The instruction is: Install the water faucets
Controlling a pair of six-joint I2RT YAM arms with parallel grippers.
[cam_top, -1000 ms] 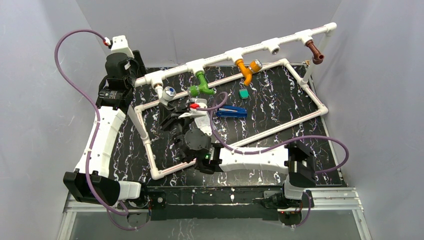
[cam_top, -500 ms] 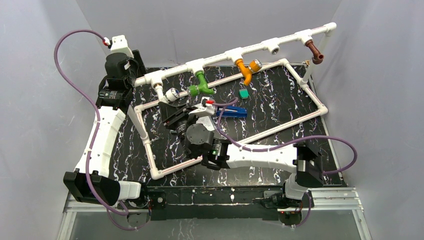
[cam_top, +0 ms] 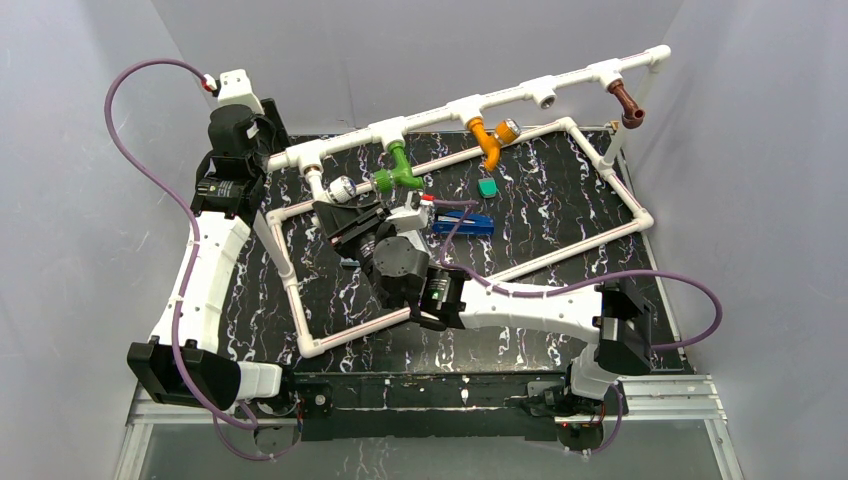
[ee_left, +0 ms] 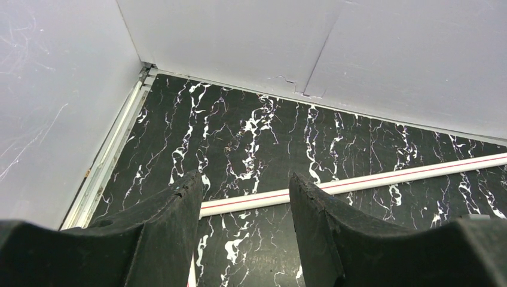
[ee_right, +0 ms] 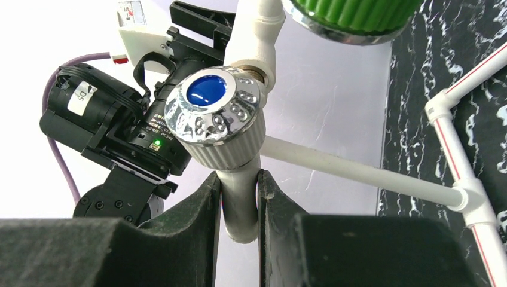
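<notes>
Left hand (ee_left: 245, 182): fingers about half apart, nothing between them. Beyond the fingertips lies the black marbled surface (ee_left: 251, 125), and one rail of the white pipe frame (ee_left: 382, 175) crosses just past the tips. Right hand (ee_right: 239, 179): closed narrowly on the bent spout of the white faucet (ee_right: 218, 122), with both fingers (ee_right: 206, 203) pressed against the spout. The faucet's ribbed chrome knob, blue at its centre, sits just above the fingertips. Its neck rises away from the hand to the leftmost tee of the frame's raised rail. Green faucet (cam_top: 402, 172): just to the right of the right hand, hanging from the next tee. Blue stapler (cam_top: 462, 224): flat on the surface near the hand's right side, inside the frame's rectangle, with a small green piece (cam_top: 488, 187) beyond it. Orange faucet (cam_top: 490, 140): farther right, on the third tee. Brown faucet (cam_top: 628, 105): farthest from the hand, near the rail's right end.
</notes>
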